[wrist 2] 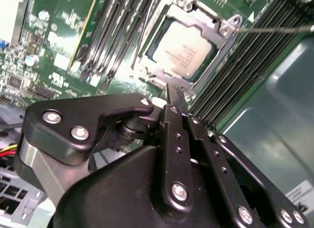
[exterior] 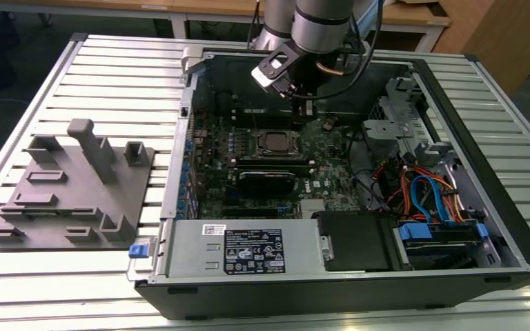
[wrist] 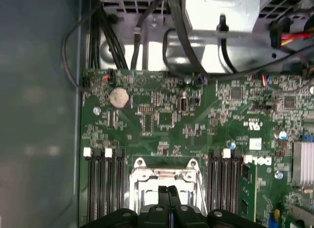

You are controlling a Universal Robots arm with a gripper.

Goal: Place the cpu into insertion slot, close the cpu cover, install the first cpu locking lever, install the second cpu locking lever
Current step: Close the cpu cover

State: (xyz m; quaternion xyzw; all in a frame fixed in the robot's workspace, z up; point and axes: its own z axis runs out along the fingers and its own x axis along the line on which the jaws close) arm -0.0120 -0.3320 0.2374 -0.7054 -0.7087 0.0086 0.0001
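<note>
The cpu (wrist 2: 184,46) shows its dull silver top and lies flat in the insertion slot on the green board, which it hides; it is also seen from outside (exterior: 272,142). The silvery cpu cover (wrist 2: 219,26) lies down around it, framing the chip through its window. A thin wire locking lever (wrist 2: 274,28) sticks out sideways from the socket corner. My gripper (wrist 2: 171,90) is shut with nothing between its black fingers, and it hovers just off the socket's edge (wrist: 169,190). In the exterior view the gripper (exterior: 295,93) hangs over the far part of the board.
The open computer case (exterior: 486,117) lies on a slatted table. Memory slots (wrist: 103,184) flank the socket. Cables and a drive cage (exterior: 430,200) fill the exterior view's right, with a power supply (exterior: 237,248) in front. A grey fixture plate (exterior: 72,186) stands at the left.
</note>
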